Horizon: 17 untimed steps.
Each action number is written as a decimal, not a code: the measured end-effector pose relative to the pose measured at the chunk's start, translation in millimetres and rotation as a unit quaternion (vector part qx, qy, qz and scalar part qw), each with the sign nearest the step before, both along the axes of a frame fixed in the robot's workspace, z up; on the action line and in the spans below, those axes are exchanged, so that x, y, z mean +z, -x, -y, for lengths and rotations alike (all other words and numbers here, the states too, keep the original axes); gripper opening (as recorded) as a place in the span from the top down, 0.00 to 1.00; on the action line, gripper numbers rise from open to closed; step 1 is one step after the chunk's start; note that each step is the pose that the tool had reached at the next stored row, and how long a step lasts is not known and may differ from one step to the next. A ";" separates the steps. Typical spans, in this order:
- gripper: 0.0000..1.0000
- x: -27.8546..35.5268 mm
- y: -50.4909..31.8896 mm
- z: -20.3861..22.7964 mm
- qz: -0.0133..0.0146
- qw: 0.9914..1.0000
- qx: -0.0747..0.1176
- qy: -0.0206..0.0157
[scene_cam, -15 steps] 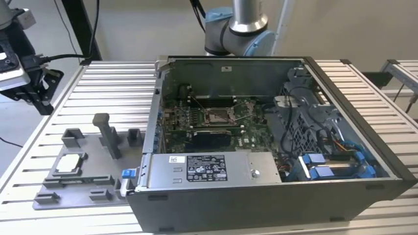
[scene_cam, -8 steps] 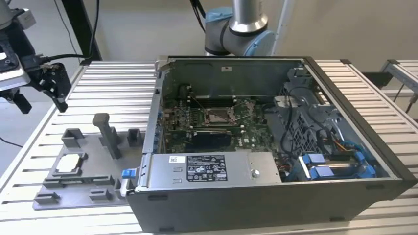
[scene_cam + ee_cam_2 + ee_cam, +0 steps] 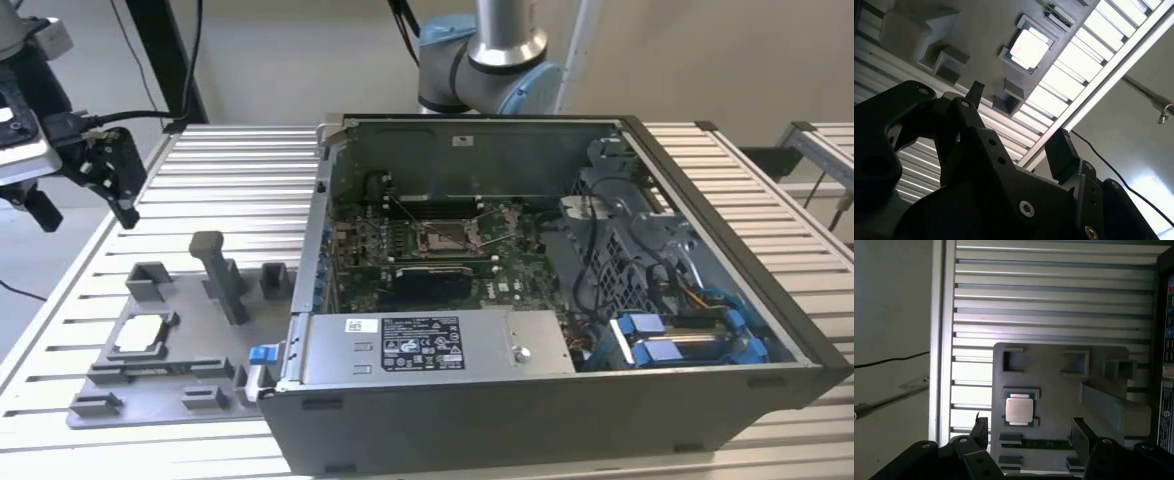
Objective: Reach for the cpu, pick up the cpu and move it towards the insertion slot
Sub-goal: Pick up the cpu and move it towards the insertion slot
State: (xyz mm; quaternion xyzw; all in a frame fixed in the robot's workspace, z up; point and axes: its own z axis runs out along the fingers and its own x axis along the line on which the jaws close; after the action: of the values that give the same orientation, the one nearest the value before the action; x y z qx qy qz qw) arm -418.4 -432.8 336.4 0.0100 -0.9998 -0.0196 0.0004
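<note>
Fingers point(image 3: 1083, 436) spread wide near the table point(image 3: 1054, 290) edge, cpu point(image 3: 1019, 410) well apart.

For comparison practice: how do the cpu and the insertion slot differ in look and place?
The cpu lies on the grey tray outside the computer case; the insertion slot sits inside it. The cpu has a plain pale face; the insertion slot has a brownish centre in a shiny frame. Both are small, square and flat.

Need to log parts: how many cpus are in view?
1. The cpu lies in a recess of the grey tray, beside the open computer case; others could be hidden inside.
</note>
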 end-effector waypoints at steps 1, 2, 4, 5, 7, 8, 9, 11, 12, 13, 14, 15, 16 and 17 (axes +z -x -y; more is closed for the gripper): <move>0.00 0.0 0.0 0.0 0.000 1.000 0.000 0.000; 0.00 -0.3 0.3 0.0 0.000 1.000 0.000 0.000; 0.00 -2.5 0.8 0.0 -0.001 1.000 -0.004 0.000; 0.00 -3.9 1.2 0.2 -0.001 1.000 -0.006 0.000; 0.00 -7.3 1.9 1.5 -0.001 1.000 -0.007 0.000; 0.00 -9.1 2.2 2.8 -0.001 1.000 -0.008 0.000; 0.00 -11.1 2.2 4.3 -0.001 1.000 -0.008 0.000; 0.00 -14.7 2.2 8.3 -0.001 1.000 -0.009 0.000; 0.00 -16.6 2.2 10.4 -0.001 1.000 -0.009 0.000; 0.00 -18.3 2.2 12.3 -0.001 1.000 -0.009 0.000; 0.00 -20.2 2.2 14.2 -0.001 1.000 -0.009 0.000; 0.00 -22.0 2.2 15.9 -0.001 1.000 -0.010 0.000; 0.00 -23.9 2.1 17.4 -0.001 1.000 -0.010 0.000; 0.00 -25.7 2.1 18.6 -0.001 1.000 -0.010 0.000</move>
State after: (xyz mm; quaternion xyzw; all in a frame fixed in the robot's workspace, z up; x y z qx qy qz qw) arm -420.6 -451.4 310.7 0.0000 -0.9998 -0.0196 0.0012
